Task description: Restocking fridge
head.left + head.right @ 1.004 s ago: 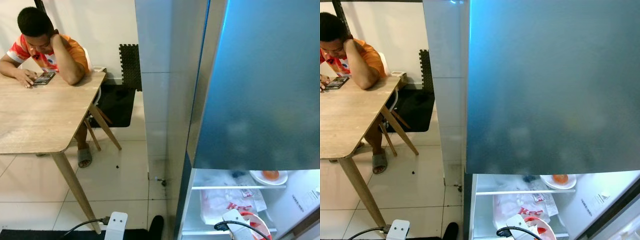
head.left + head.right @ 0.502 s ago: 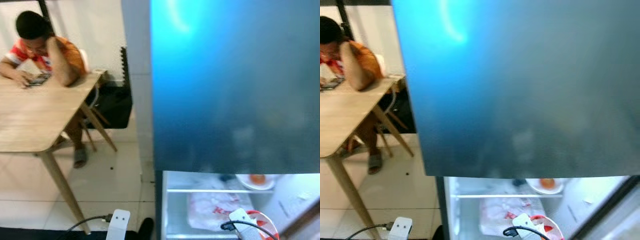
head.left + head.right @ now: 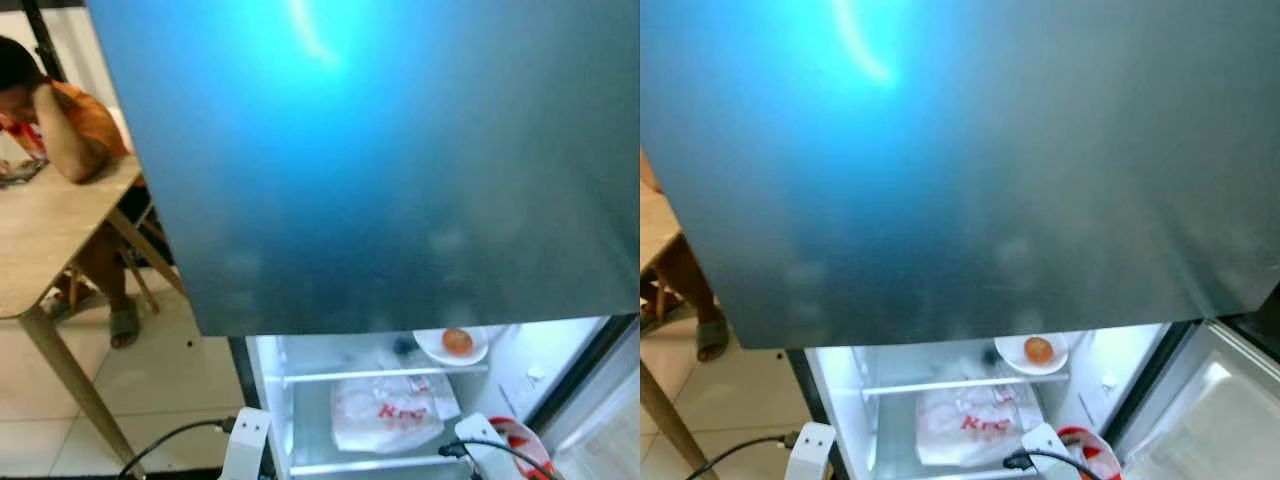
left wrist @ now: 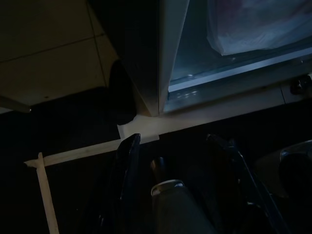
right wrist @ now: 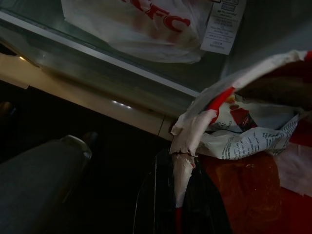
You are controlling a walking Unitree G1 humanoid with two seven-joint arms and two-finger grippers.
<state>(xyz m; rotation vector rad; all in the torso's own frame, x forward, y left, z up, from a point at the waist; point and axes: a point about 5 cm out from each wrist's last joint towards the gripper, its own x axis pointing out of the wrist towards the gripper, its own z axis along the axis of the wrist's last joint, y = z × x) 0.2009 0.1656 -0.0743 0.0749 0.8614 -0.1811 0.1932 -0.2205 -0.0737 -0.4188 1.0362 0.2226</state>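
We are partway into restocking. Our right gripper [image 5: 178,204] is closed on the torn rim of a red and white paper bucket [image 5: 253,161], which sits at the lower right of the head views, just in front of the open fridge [image 3: 300,400] and not yet on a shelf. Our left gripper [image 4: 178,161] hangs low near the floor with its two black fingers [image 4: 127,161] spread apart and nothing between them.

Some stock is already inside, as far as we can see. A white plastic bag [image 3: 385,412] with red lettering lies on the lower glass shelf [image 3: 360,465] near the bottom centre of the frame. Above it, on the upper shelf [image 3: 340,377], a white plate [image 3: 432,349] carries a small orange item [image 3: 457,341]; we cannot tell what it is. We judge that what is left is to lift the bucket in and set it down beside the bag, where there seems to be room to its right.

The large blue-grey door [image 3: 380,160] covers most of the upper frame, with a bright glare near the top. The fridge interior is lit and white.

At the far left a person [image 3: 60,120] in an orange shirt sits leaning on a pale wooden table [image 3: 40,250]. The floor [image 3: 170,400] is pale tile, and in the left wrist view strips of pale tape [image 4: 44,195] cross a dark patch of it at the fridge corner.
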